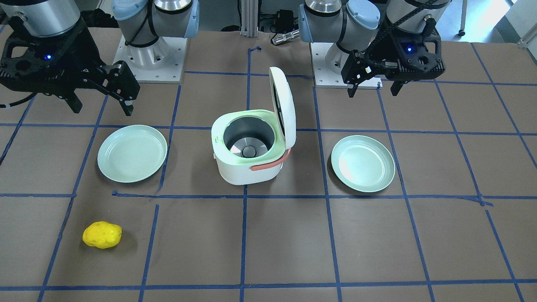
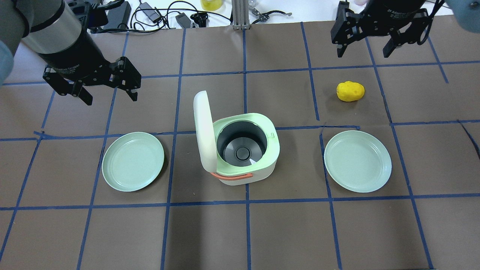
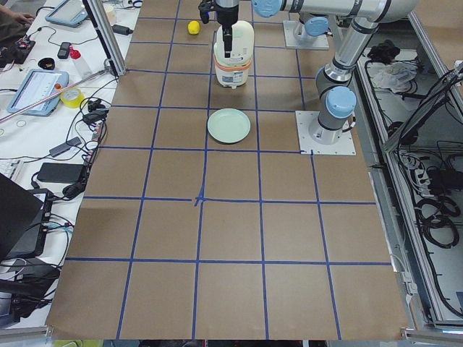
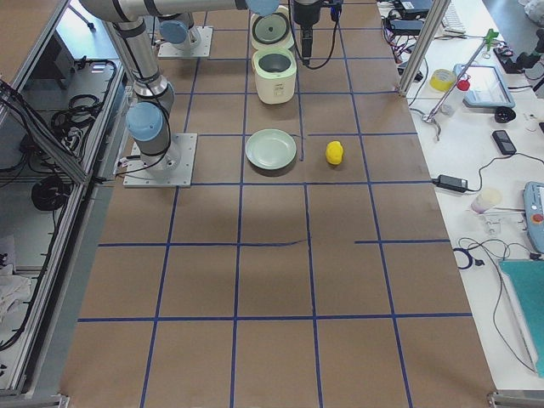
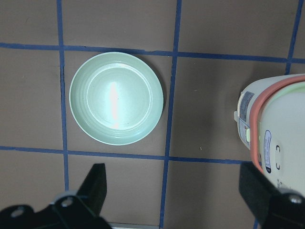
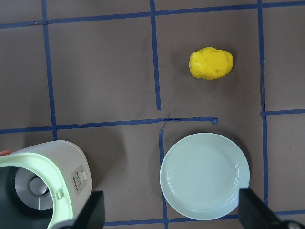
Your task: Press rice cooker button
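Observation:
The white rice cooker (image 2: 258, 174) with a mint rim and a peach handle stands mid-table. Its lid (image 2: 204, 131) is swung open and stands upright on my left arm's side; the pot is empty. The lid's outer face shows partly in the left wrist view (image 5: 286, 143) with an oval label, and I cannot make out the button on it in any view. A small pale tab (image 6: 82, 175) sits on the body's front. My left gripper (image 2: 111, 99) is open and empty, up and to the cooker's left. My right gripper (image 2: 362, 55) is open and empty, far right.
A mint plate (image 2: 133, 161) lies left of the cooker and another (image 2: 357, 161) lies right of it. A yellow lumpy object (image 2: 350, 91) lies beyond the right plate, under the right gripper's side. Blue tape lines grid the brown table.

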{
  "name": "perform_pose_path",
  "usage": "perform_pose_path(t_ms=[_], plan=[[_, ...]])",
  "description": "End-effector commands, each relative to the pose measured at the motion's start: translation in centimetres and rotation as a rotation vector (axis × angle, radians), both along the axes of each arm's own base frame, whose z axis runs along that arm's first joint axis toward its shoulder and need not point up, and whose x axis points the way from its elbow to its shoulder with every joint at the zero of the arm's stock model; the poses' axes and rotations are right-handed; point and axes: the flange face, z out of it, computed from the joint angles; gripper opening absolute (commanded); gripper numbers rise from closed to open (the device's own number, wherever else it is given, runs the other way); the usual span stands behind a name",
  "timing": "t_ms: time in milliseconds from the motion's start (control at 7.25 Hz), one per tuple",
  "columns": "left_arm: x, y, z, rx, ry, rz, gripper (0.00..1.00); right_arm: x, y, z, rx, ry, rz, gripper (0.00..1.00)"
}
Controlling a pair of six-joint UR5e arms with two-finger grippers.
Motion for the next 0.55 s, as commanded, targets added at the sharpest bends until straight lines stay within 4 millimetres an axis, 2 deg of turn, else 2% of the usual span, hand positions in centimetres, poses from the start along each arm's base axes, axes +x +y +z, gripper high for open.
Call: perform_pose_path(t_ms=[0,414], plan=[[0.0,0.0,0.0,0.0,0.0,0.0,1.0,0.12,0.05,-0.02,-0.002,0.001,0.003,1.0],[0.0,0.0,0.0,0.0,0.0,0.0,1.0,0.09,0.05,-0.02,-0.002,0.004,0.002,1.0]])
